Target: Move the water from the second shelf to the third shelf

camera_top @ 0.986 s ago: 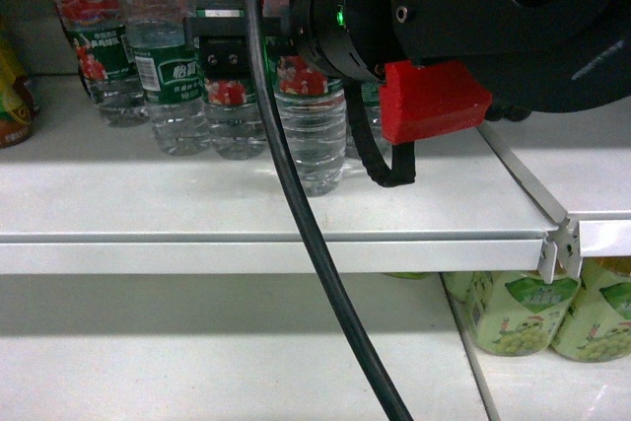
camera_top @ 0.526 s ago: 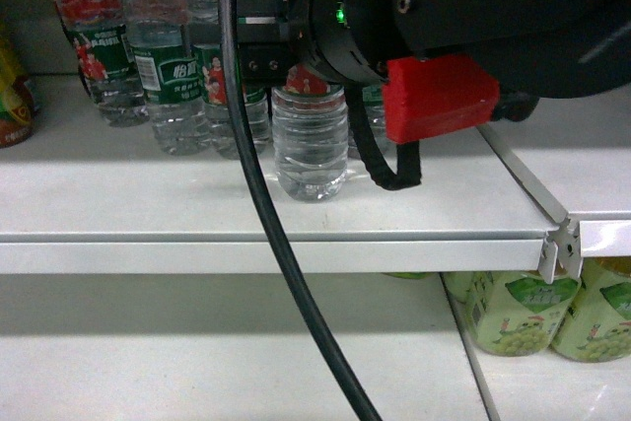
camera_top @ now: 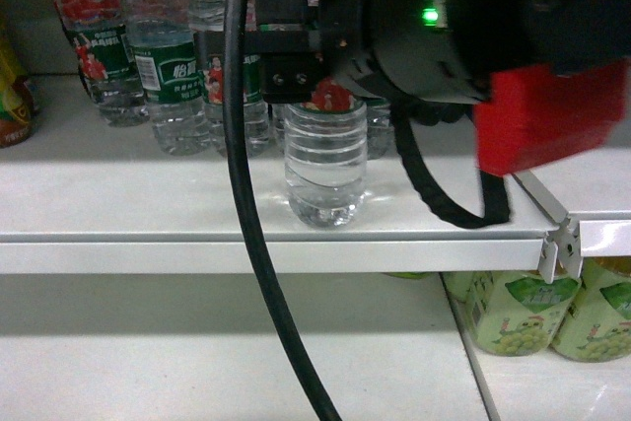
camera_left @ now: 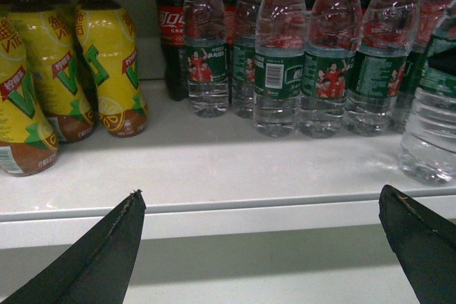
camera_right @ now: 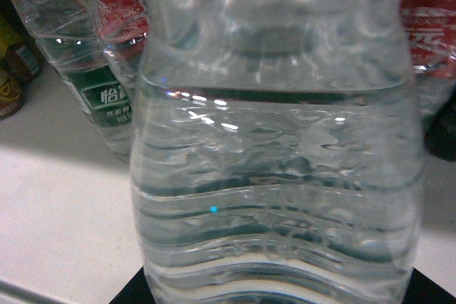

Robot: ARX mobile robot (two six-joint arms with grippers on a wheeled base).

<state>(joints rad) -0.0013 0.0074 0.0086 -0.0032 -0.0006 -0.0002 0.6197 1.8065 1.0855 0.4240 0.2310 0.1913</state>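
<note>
The water bottle (camera_top: pixel 325 170) was a clear ribbed plastic bottle with a green and red label. It stood upright at the front edge of the shelf, forward of the bottle row, and filled the right wrist view (camera_right: pixel 274 169).

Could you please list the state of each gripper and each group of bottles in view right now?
Right gripper: closed around the water bottle.
Water bottle: upright, at the shelf's front edge, apart from the row.
Left gripper: open, empty, in front of the shelf.
Row of water bottles: upright, capped, farther back.
Yellow drink bottles: upright, capped.
</note>
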